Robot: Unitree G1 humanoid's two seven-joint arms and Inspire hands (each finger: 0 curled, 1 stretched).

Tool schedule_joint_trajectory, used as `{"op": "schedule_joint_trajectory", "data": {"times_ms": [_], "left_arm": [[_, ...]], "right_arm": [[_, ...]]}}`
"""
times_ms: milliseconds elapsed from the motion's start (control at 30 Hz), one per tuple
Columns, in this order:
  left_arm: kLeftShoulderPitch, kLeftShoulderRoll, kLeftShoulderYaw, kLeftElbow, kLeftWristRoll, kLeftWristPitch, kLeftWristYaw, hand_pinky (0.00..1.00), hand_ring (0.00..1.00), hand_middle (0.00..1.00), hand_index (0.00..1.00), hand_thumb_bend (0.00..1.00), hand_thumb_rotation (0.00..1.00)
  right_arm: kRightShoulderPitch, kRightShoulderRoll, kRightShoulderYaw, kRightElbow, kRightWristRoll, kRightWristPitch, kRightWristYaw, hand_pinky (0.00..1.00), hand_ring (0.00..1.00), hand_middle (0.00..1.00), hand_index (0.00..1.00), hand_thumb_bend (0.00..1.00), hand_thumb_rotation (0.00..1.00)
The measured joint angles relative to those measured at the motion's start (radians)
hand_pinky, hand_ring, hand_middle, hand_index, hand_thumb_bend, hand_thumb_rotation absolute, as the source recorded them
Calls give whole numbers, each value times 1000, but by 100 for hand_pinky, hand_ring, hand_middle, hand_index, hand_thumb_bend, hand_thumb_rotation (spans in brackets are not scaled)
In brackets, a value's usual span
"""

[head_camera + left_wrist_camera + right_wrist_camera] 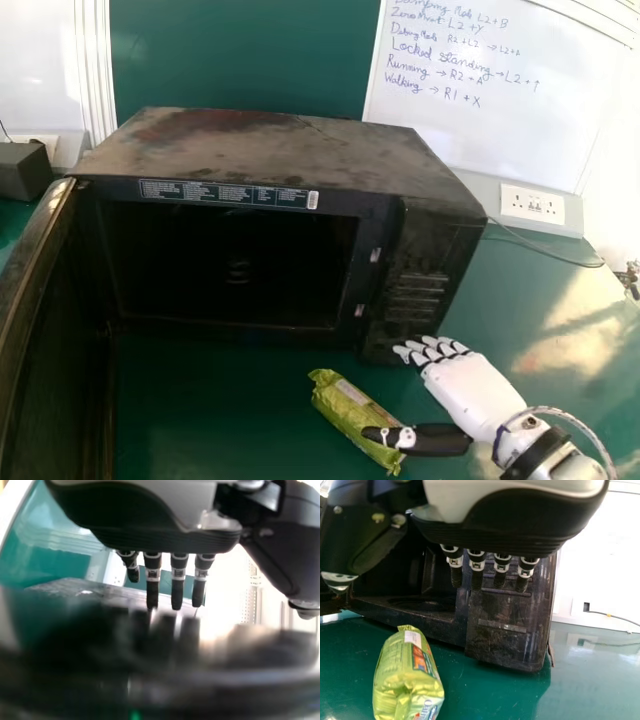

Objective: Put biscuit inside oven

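Green tabletop (220, 420) bears the biscuit packet (350, 411), outside the open microwave oven (280, 235); insertion remains. Right hand (470, 390) and left hand (150, 537) have extended fingers, grasping nothing.

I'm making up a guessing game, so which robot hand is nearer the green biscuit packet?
Right. The right hand is beside the packet, its thumb crossing it in the head view; the left hand is farther off, near a dark, blurry surface.
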Motion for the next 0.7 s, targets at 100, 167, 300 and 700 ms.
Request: {"op": "schedule_joint_trajectory", "data": {"times_ms": [100,167,300,700], "left_arm": [[4,0,-14,-3,-9,6,0,76,81,87,87,100,79],[9,0,-16,-7,-10,10,0,75,81,87,87,100,79],[19,0,-16,-11,-9,10,0,74,81,87,88,100,81],[36,1,-16,-40,-29,2,-5,72,80,88,87,100,85]], "right_arm": [[5,19,12,-6,-13,16,-18,100,100,100,100,100,97],[6,26,26,-7,-26,26,-25,100,100,100,100,100,98],[4,32,64,-5,-56,59,-26,100,100,100,100,100,98],[-71,30,168,71,-128,125,-13,100,100,100,100,100,96]]}}
